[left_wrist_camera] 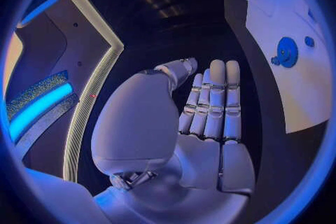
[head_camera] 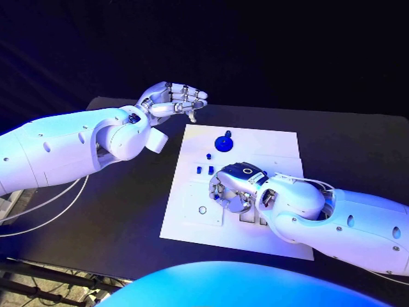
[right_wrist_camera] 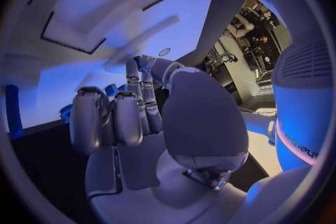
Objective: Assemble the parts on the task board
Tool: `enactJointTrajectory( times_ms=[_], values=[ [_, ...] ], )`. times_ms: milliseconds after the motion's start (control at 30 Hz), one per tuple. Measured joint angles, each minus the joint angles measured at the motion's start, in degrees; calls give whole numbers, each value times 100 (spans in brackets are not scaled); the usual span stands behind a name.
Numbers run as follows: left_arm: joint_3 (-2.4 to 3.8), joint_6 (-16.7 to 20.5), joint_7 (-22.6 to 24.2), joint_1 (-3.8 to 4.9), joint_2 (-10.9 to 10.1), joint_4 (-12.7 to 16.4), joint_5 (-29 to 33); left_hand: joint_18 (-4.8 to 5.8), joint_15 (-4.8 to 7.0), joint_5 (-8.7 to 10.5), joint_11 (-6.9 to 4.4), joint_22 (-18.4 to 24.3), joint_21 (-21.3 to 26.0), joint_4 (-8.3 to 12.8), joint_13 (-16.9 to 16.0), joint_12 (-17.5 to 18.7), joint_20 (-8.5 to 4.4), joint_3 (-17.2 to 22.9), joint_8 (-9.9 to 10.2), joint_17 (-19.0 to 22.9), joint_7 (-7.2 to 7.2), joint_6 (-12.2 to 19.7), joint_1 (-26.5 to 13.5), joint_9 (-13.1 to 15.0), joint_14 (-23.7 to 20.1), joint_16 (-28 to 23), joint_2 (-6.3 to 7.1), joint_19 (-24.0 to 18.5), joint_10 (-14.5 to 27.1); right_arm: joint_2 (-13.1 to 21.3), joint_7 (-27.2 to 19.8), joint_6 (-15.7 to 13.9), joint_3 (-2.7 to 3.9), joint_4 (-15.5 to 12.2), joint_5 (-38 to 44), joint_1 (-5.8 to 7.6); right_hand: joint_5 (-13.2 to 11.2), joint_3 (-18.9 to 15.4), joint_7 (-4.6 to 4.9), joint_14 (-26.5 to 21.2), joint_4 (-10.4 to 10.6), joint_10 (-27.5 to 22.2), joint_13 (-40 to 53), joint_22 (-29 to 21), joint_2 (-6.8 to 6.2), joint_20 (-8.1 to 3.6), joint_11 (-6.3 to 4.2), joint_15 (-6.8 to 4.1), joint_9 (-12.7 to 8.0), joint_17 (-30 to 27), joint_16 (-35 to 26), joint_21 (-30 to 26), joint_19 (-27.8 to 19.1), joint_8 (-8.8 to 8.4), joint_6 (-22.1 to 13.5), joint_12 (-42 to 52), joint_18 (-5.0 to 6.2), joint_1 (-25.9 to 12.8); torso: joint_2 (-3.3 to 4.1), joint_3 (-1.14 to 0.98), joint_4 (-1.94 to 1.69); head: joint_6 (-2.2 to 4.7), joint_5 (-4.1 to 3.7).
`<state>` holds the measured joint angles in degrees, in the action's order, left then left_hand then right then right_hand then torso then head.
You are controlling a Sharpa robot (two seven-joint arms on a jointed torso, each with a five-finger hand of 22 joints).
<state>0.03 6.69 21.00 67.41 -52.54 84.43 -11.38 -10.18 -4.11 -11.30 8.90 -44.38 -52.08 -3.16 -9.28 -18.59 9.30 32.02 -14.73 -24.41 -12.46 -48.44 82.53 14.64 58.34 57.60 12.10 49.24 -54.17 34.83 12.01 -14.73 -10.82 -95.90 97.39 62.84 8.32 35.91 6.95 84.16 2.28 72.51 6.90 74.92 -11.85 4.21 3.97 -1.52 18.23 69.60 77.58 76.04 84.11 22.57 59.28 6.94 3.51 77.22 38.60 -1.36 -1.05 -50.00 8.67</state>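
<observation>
Left hand (head_camera: 172, 99) being held above table (head_camera: 121, 211) just off task board's (head_camera: 191, 220) far left corner, fingers straight and together, nothing held. Round blue part (head_camera: 225, 142) lying near board's far edge; small blue parts (head_camera: 204, 169) at board's middle. Right hand (head_camera: 234, 187) being lowered palm-down over board's middle; some fingers curled, thumb and a finger at a small blue part; whether anything is pinched cannot be told. Advised: fingertips being closed slowly, part being kept upright.

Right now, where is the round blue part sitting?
In the head view the round blue part lies on the far end of the task board, between the raised left robot hand and the right robot hand.
</observation>
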Motion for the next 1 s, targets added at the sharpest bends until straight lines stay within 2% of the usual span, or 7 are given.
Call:
enactJointTrajectory(
  times_ms=[133, 267, 333, 433, 567, 733, 1000],
  values=[
    [0, -1, -2, 0, -2, 0, -2, 0, 0, 0, 0, 0, 0, 0, 0, 0, 0, 0, 0, 0, 0, 0, 0, 0, 0, 0, 0, 0, 0, 8, 4, 24, -1, 3, -9, 0, -59, -58, 28, -33, 58, -18, -50, 0, -45, 21, -49, 33, -37, -9, 0, -106, -21, -151, -167, -175, 0, -194, -1, -1, 3, 0, -1],
    [0, -2, -4, 0, -3, 0, -2, 0, 0, 0, 0, 0, 0, 0, 0, 0, 0, 0, 0, 0, 0, 0, 0, 0, 0, 0, 0, 0, 0, 20, 14, 29, -5, 2, -18, -1, -204, -144, 86, -15, 131, -500, -63, -1, -190, 109, 52, 152, -116, -84, 0, -455, -19, -410, -494, -279, 1, -335, -1, -3, 3, 0, -5],
    [0, -3, -5, 0, -3, -1, -3, 0, 0, 0, 0, 0, 0, 0, 0, 0, 0, 0, 0, 0, 0, 0, 0, 0, 0, 0, 0, 0, 0, 31, 17, 24, -6, -5, -25, -1, -266, -258, 78, -25, 131, -881, -215, -1, -207, 188, 100, 165, -124, -249, -93, -765, -83, -515, -606, -330, 1, -317, -2, -3, 3, 0, -10],
    [0, -4, -6, 0, -2, -5, -3, 0, 0, 0, 0, -1, 0, 0, 0, 0, 0, 0, 0, -1, 0, 0, 0, 0, 0, 0, 0, 0, 0, 55, 25, -1, -11, -25, -33, -5, -266, -442, 27, -13, 139, -1094, -237, -1, -246, 227, 158, 194, -135, -355, -134, -945, -123, -630, -709, -276, 1, -276, -3, -3, 3, 0, -14],
    [0, -12, -11, 0, 2, -11, -4, 0, -2, 0, 0, 0, 0, 0, 0, -20, 0, 0, 0, -1, 2, 1, 0, -1, -2, 0, 0, 0, 0, 132, 35, -56, -18, -76, -44, -14, -266, -519, 14, -13, 170, -1183, -240, -1, -250, 227, 219, 194, -136, -367, -134, -966, -123, -646, -722, -217, 1, -272, -3, -3, 2, 0, -21],
    [0, -35, -22, 0, 4, -23, -5, 0, -20, 0, 0, 5, 0, 0, 0, -37, 0, 0, 0, -1, 20, 20, 0, -6, -21, 0, 0, 0, 0, 357, 69, -132, -18, -221, -71, -4, -301, -590, 24, -13, 192, -1160, -206, -1, -250, 227, 196, 194, -136, -351, -134, -966, -123, -673, -733, -146, 1, -272, -3, -3, 2, 0, -32],
    [-1, -65, -38, -1, 4, -32, -6, 0, -20, 0, 0, 4, 0, 0, 0, -37, 0, 0, 0, -1, 20, 20, 0, -6, -20, 0, 0, 0, 0, 916, 120, -230, 47, -666, -174, 262, -333, -658, 37, -13, 231, -1160, -188, -2, -203, 227, 196, 194, -131, -345, -134, -917, -123, -673, -740, -33, 1, -225, -5, -3, 7, 24, -108]
  ],
)
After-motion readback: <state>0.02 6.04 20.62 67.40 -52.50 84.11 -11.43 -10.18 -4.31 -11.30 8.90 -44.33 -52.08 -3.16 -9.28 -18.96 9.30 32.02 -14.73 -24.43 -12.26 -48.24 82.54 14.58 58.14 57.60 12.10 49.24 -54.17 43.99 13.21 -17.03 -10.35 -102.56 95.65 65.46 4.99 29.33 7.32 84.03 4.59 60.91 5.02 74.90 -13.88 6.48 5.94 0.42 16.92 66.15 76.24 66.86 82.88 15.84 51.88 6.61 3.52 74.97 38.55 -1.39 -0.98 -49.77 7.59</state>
